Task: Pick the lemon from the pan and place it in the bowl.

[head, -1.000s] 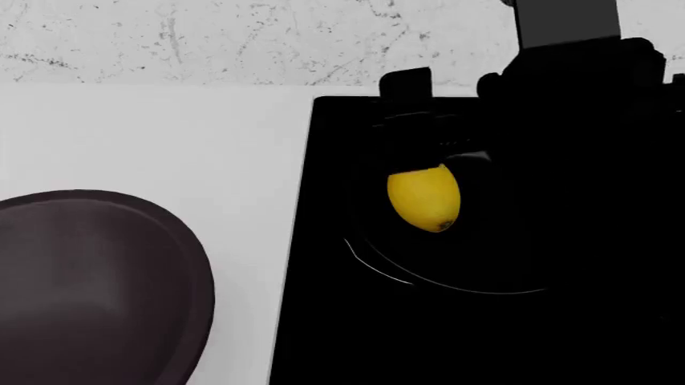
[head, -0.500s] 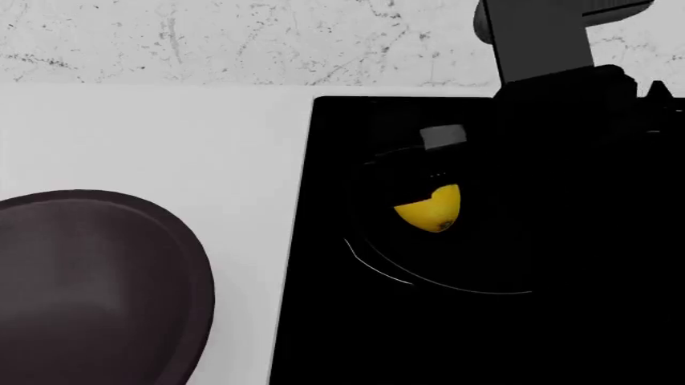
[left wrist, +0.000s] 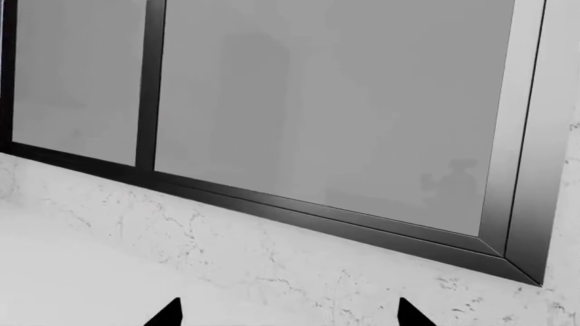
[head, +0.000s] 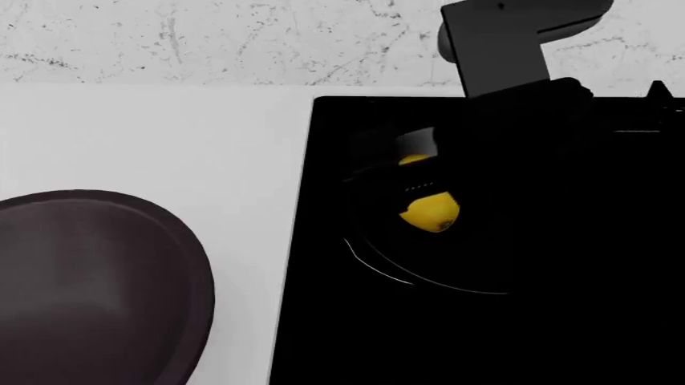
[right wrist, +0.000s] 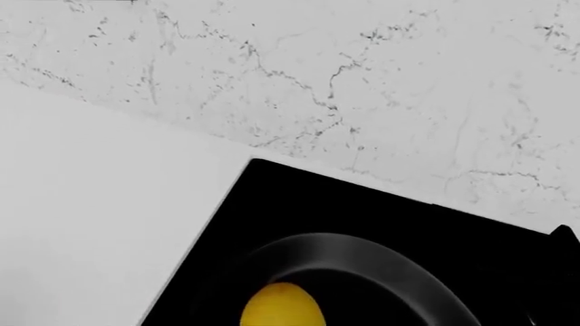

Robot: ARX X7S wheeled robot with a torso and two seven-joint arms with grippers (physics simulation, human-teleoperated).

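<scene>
The small bright yellow oval lemon [head: 431, 213] lies in the round shallow black pan [head: 370, 258] at frame centre, part-hidden under the dark right gripper [head: 419, 160], apparently positioned to grasp; the state of its fingers cannot be told.

No legible text or markings anywhere

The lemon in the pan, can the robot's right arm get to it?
Probably yes. The right gripper is over the pan, partly covering the lemon, and nothing else sits between them. The black-on-black render hides whether it is open.
</scene>
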